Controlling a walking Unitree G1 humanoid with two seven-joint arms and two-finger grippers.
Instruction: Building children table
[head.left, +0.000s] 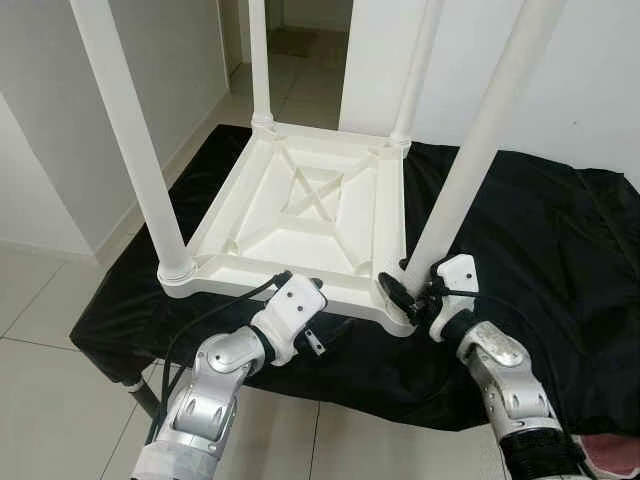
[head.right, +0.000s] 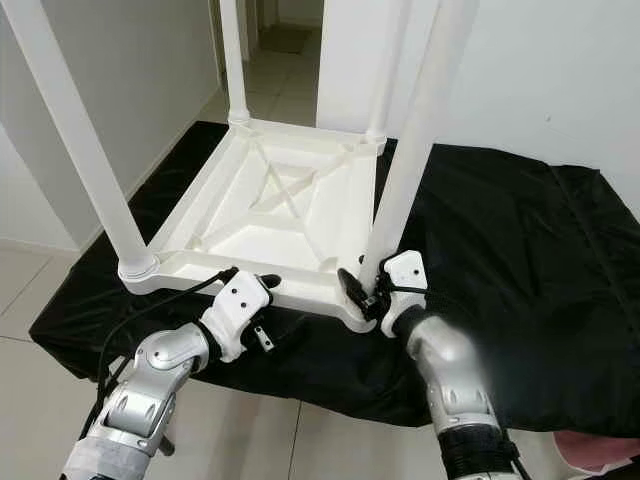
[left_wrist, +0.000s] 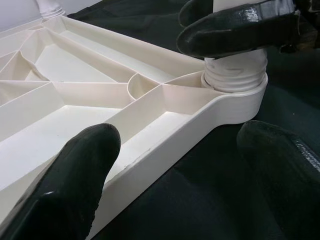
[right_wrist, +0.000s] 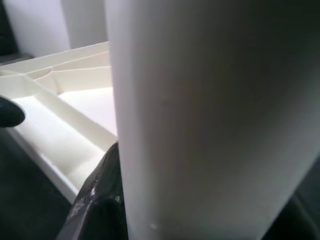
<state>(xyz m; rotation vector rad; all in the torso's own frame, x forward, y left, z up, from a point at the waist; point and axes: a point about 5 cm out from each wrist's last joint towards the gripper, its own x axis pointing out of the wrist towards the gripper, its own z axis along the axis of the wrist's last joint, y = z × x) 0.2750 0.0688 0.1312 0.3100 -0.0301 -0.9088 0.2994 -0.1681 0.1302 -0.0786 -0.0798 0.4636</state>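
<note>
A white plastic children's table top (head.left: 300, 190) lies upside down on a black cloth, ribs facing up. Legs stand in all its corners. My right gripper (head.left: 412, 290) is shut on the near-right leg (head.left: 480, 150) just above its socket. That leg's threaded base (left_wrist: 235, 80) sits in the corner socket, with one of the right gripper's fingers (left_wrist: 235, 27) wrapped around it. The same leg (right_wrist: 200, 125) looms close in the right wrist view. My left gripper (head.left: 302, 312) is open and straddles the table top's near rim (left_wrist: 165, 145), one finger over the ribs, the other outside.
The black cloth (head.left: 530, 230) covers a low stand with a metal leg (head.left: 145, 395) at its near-left corner. Tiled floor (head.left: 50, 320) lies to the left, white walls stand behind, and a doorway (head.left: 305, 40) opens at the back. Something pink (head.left: 610, 455) lies at the bottom right.
</note>
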